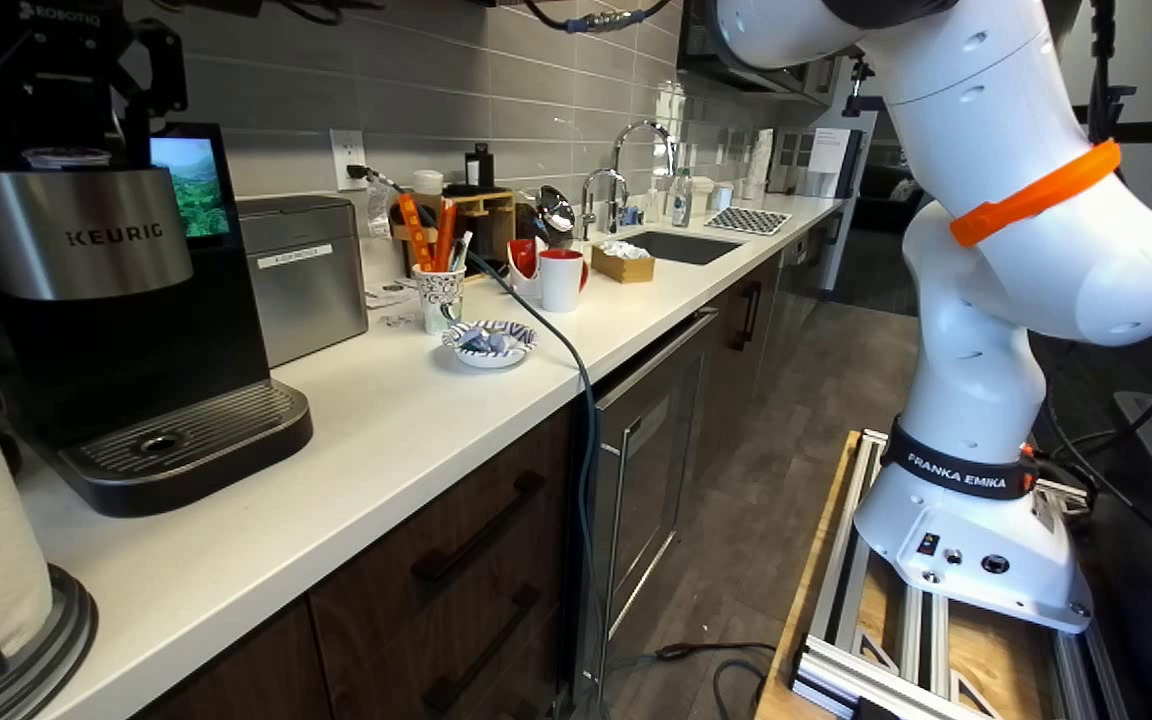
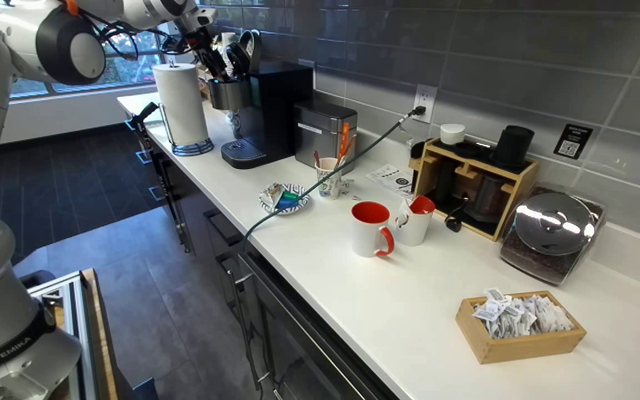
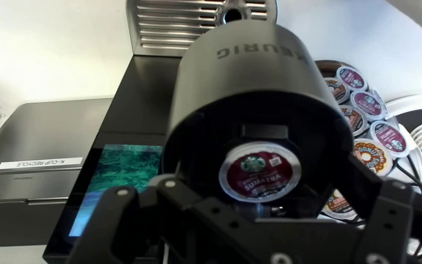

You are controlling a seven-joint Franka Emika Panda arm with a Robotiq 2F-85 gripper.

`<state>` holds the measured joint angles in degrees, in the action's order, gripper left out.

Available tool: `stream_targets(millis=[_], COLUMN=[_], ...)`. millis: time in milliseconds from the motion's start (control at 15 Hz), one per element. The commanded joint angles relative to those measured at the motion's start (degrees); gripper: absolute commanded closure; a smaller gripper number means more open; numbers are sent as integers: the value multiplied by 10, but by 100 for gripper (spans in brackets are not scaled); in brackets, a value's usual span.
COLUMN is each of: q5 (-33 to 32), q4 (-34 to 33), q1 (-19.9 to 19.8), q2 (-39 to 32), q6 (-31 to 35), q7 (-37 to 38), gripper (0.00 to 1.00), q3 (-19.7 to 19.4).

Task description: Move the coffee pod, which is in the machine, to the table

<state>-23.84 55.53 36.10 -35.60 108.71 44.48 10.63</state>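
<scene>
Wrist view: looking down on a round, maroon-lidded coffee pod (image 3: 260,172) sitting in a large black coffee machine (image 1: 136,345) with a silver band.

Holding a black two-fingered gripper (image 1: 61,135) over the machine's uncovered top, with jaws wide apart to either side of the pod and gripping nothing (too dark there to tell about contact with the machine). Showing the word SUMATRA on the pod's lid. Seeing a silver-grey box (image 1: 308,285) lettered K-CUP RECYCLE standing just beside the machine on a long, cream-white table (image 2: 331,278), and more round pods with maroon and brown lids (image 3: 367,103) lying clustered on the machine's opposite side. Farther along the table, in an exterior view, catching a white mug with a red handle (image 2: 369,230) and a small wooden box (image 2: 531,349) holding white paper packets (image 2: 520,319).
</scene>
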Motion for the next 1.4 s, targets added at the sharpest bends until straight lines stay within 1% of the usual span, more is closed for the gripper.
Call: stream_targets(millis=[0, 133, 200, 267, 400, 467, 933, 1333], q5=[-4, -4, -5, -4, -5, -6, -12, -36], q4=[0, -1, -1, -1, -2, -2, 5, 38], q1=[3, 3, 2, 2, 2, 3, 7, 14], q2=[-5, -6, -5, -4, -3, -2, 15, 68], q6=[14, 16, 16, 17, 17, 17, 22, 43], q7=[16, 19, 20, 21, 23, 24, 26, 50], gripper=[36, 53, 60, 65, 67, 71, 71, 71], q3=[-2, -3, -5, -5, -6, -6, -7, -10])
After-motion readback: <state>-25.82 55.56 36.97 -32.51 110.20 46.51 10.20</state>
